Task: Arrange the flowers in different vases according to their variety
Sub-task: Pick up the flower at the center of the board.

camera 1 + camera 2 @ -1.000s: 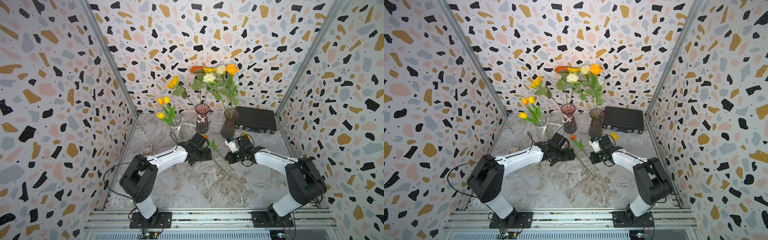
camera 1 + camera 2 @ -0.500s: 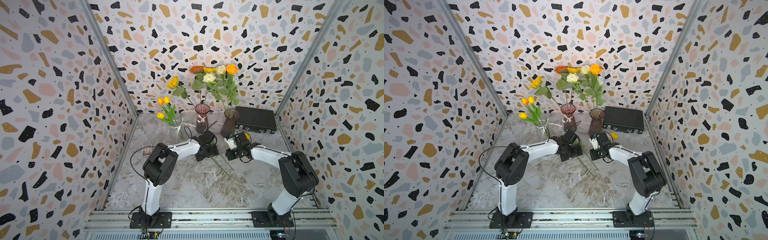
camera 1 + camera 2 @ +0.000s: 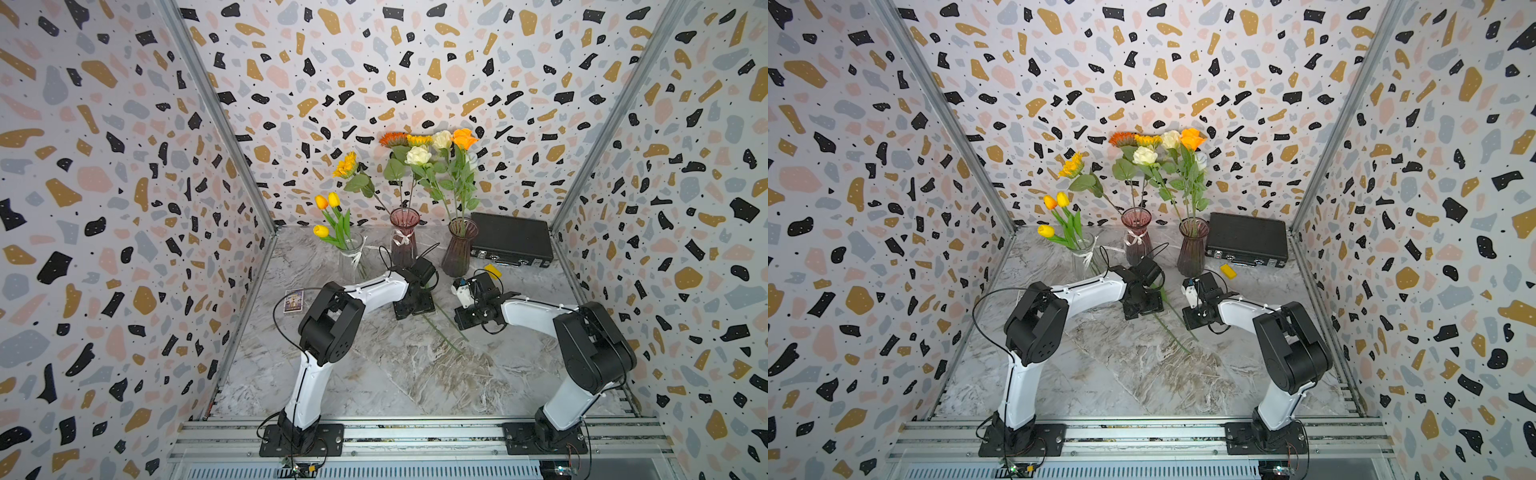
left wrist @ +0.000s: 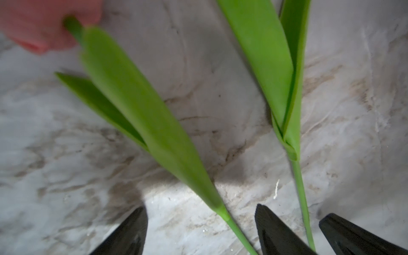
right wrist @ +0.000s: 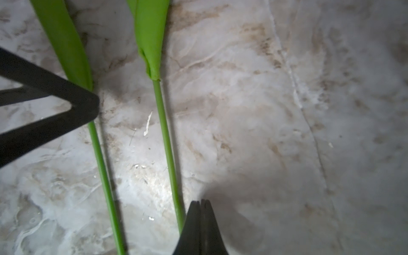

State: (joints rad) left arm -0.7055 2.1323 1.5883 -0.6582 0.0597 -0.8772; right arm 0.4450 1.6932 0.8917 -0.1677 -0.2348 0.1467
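Note:
Two loose green-stemmed flowers lie side by side on the marble table; their stems [image 3: 451, 332] run toward the front. One has a pink tulip head [image 4: 44, 26]. My left gripper [image 4: 201, 220] is open, its fingers straddling that flower's stem [image 4: 234, 227] without touching it. My right gripper [image 5: 201, 209] is shut on nothing, its tip down beside the other stem [image 5: 167, 150]. At the back stand three vases: a clear vase [image 3: 351, 259] with yellow tulips [image 3: 328, 203], a pink ribboned vase [image 3: 403, 241] with sunflowers [image 3: 347, 164], and a purple vase [image 3: 457, 249] with roses [image 3: 417, 156].
A black case [image 3: 511, 243] lies at the back right, with a small yellow piece [image 3: 492, 271] in front of it. A small printed card [image 3: 294, 300] lies at the left by the wall. Patterned walls close in three sides.
My left arm has raised its elbow and carried its gripper rightward over the loose stems. My right gripper has lowered toward the table, staying beside the stems.

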